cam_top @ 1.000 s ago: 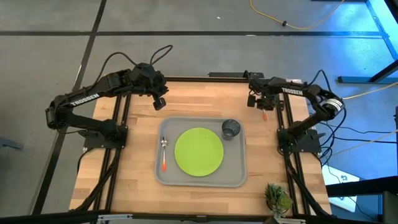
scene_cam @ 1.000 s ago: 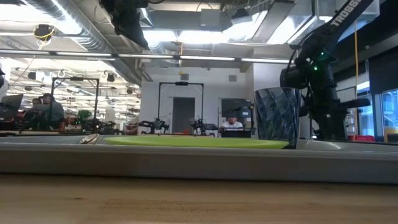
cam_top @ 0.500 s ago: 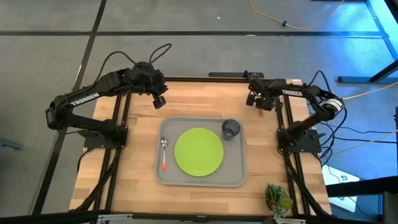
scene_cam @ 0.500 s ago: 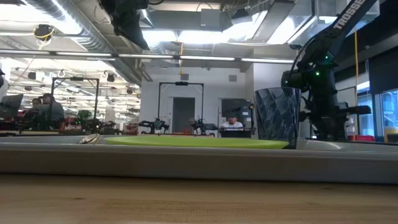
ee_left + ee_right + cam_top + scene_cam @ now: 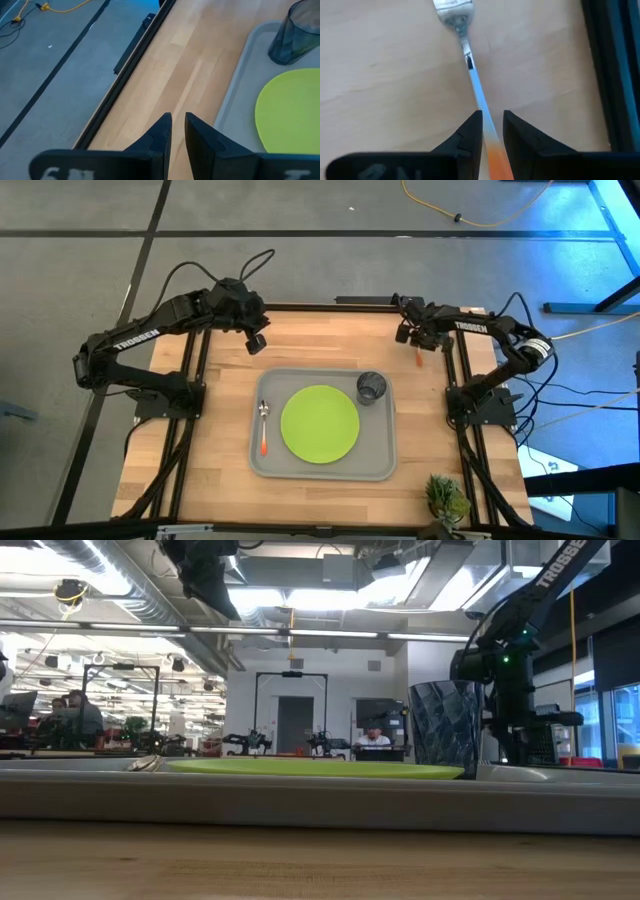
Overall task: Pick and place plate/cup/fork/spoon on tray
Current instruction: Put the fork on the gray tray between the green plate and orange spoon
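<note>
1. The tray (image 5: 322,471) sits at the middle of the wooden table (image 5: 210,450), its long sides running toward 3 and 9 o'clock in the high view.
2. The plate (image 5: 320,423) lies flat at the tray's centre; the left wrist view shows its green edge (image 5: 292,110) inside the grey rim.
3. The cup (image 5: 371,387) stands upright in the tray's corner toward 1 o'clock, just beside the plate; the low view shows it (image 5: 444,728) upright above the plate's edge.
4. The spoon (image 5: 263,427) lies on the tray at 9 o'clock from the plate, bowl toward 12 o'clock, orange handle toward 6.
5. The fork (image 5: 470,70) is off the tray, over bare wood near the table's corner toward 1 o'clock. Its handle runs between the fingers of the right gripper (image 5: 492,125), whose jaws are still part open above it, not yet gripping it; the tines point away from the wrist camera.
6. The left gripper (image 5: 178,125) waits toward 11 o'clock of the tray, above the table's far edge, fingers nearly together with only a thin gap and nothing between them.
</note>
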`<state>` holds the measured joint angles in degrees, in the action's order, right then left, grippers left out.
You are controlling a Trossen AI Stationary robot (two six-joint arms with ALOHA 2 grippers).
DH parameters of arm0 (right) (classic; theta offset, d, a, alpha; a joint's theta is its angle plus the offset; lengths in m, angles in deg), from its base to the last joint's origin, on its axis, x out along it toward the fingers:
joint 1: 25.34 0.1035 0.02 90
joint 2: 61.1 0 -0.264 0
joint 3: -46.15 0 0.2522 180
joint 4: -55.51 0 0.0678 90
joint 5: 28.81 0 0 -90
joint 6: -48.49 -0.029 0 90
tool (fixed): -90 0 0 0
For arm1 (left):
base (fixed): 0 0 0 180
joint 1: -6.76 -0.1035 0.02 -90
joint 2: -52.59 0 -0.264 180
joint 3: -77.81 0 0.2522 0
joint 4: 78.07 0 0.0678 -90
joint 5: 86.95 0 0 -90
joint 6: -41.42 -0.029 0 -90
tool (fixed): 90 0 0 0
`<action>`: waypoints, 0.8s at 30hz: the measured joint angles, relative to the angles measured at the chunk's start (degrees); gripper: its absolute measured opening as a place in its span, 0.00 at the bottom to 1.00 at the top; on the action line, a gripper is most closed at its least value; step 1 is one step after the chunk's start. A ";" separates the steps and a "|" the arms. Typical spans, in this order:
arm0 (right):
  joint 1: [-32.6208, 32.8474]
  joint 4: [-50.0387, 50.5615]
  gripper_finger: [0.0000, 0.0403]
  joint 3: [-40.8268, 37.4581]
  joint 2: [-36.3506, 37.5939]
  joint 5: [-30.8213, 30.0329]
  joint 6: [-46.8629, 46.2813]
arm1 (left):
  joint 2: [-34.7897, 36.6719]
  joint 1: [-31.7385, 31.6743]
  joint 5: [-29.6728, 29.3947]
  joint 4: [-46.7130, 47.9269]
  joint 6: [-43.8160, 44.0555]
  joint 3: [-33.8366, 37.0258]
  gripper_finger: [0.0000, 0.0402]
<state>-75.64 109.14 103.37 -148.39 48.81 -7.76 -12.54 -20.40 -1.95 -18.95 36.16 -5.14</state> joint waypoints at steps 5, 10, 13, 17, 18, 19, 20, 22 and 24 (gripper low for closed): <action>-0.59 -3.10 0.19 0.00 0.00 0.70 2.61 | -0.02 -0.38 0.02 0.00 0.00 0.00 0.11; -0.59 -3.27 0.19 0.04 -1.66 0.78 2.58 | -0.02 -1.18 0.02 0.00 0.01 0.00 0.11; -0.59 -3.30 0.19 0.04 -3.42 0.78 2.71 | -0.02 -1.54 0.38 0.00 0.02 0.00 0.11; -0.54 -3.58 0.19 0.29 -4.32 0.41 2.80 | -0.02 -2.13 2.49 0.00 0.04 0.00 0.11; -0.54 -3.60 0.19 0.31 -4.36 0.40 2.80 | -0.02 -2.24 2.96 0.00 0.03 0.00 0.11; -0.54 -3.60 0.19 0.28 -4.39 0.39 2.83 | -0.01 -2.25 3.12 0.00 0.04 0.00 0.11; -0.54 -3.62 0.19 0.28 -4.39 0.39 3.01 | -0.02 -2.25 3.11 -0.01 0.04 0.00 0.11; -0.54 -3.73 0.19 0.26 -4.43 0.42 4.05 | -0.01 -2.25 3.15 0.00 0.04 0.00 0.11; -0.54 -3.77 0.19 0.24 -4.44 0.42 4.76 | -0.02 -2.25 3.15 0.00 0.04 0.00 0.11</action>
<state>-76.19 105.37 103.61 -152.83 49.22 -3.00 -12.56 -22.65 1.21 -18.95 36.21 -5.14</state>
